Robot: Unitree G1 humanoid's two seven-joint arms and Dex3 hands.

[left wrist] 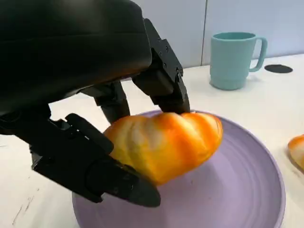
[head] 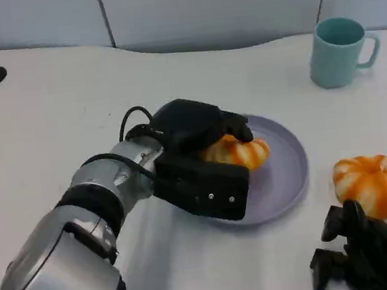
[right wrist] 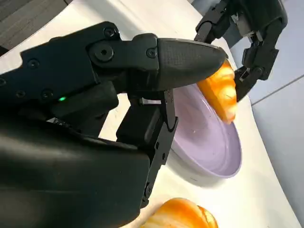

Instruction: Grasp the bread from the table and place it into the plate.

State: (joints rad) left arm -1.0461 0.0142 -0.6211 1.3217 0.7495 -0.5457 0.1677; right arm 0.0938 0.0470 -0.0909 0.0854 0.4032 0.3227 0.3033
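Plate: a lilac plate lies flat on the white worktop, in the middle of the head view; its rim also shows in the left wrist view and the right wrist view.
Bread in the plate area: an orange-and-cream striped bread sits over the far-left part of the plate; in the left wrist view it looks slightly raised above the plate's floor, though whether its underside touches I cannot tell.
Left robot hand: the left robot hand is opening around this bread, fingers curled over its far side and a broad black thumb part under its near side.
Mug: a teal mug stands upright at the far right of the worktop, well apart from the plate; its contents cannot be seen.
Second bread: a round striped bun lies on the worktop just right of the plate.
Right robot hand: the right robot hand rests low at the near right, just beside the bun, holding nothing; its fingers look extended, spread apart.
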